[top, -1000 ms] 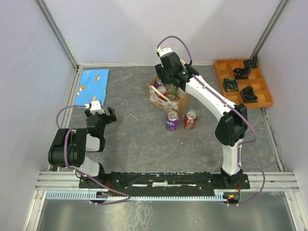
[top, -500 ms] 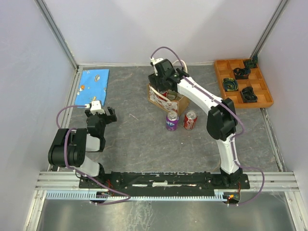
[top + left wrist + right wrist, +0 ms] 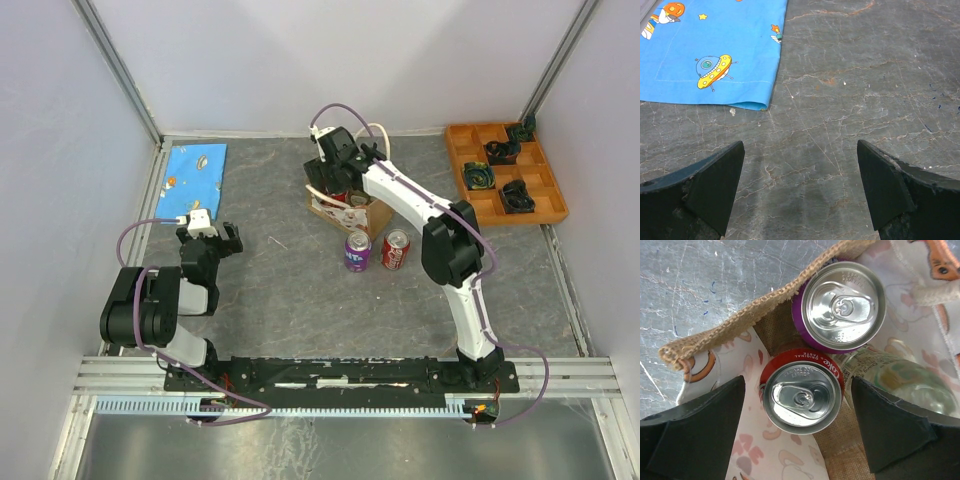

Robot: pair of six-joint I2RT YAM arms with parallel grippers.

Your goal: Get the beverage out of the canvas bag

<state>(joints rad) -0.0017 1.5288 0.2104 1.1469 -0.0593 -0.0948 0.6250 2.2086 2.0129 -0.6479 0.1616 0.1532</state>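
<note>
The canvas bag (image 3: pixel 350 205) stands at the table's middle back; its burlap rim (image 3: pixel 735 322) and printed lining show in the right wrist view. Inside stand a red Coke can (image 3: pixel 802 397), a purple can (image 3: pixel 845 307) and a clear bottle (image 3: pixel 900 377) beside them. My right gripper (image 3: pixel 797 402) is open, directly above the bag's mouth, its fingers either side of the red can without touching it. In the top view it (image 3: pixel 335 175) hovers over the bag. My left gripper (image 3: pixel 800 185) is open and empty, low over bare table (image 3: pixel 205 240).
A purple can (image 3: pixel 357 251) and a red can (image 3: pixel 396 250) stand on the table just in front of the bag. A blue printed cloth (image 3: pixel 194 172) lies at the back left. An orange compartment tray (image 3: pixel 505 170) with dark parts sits at the back right.
My right gripper has moved left and down over the bag's mouth, the arm folding closer to the bag. The left arm has not moved.
</note>
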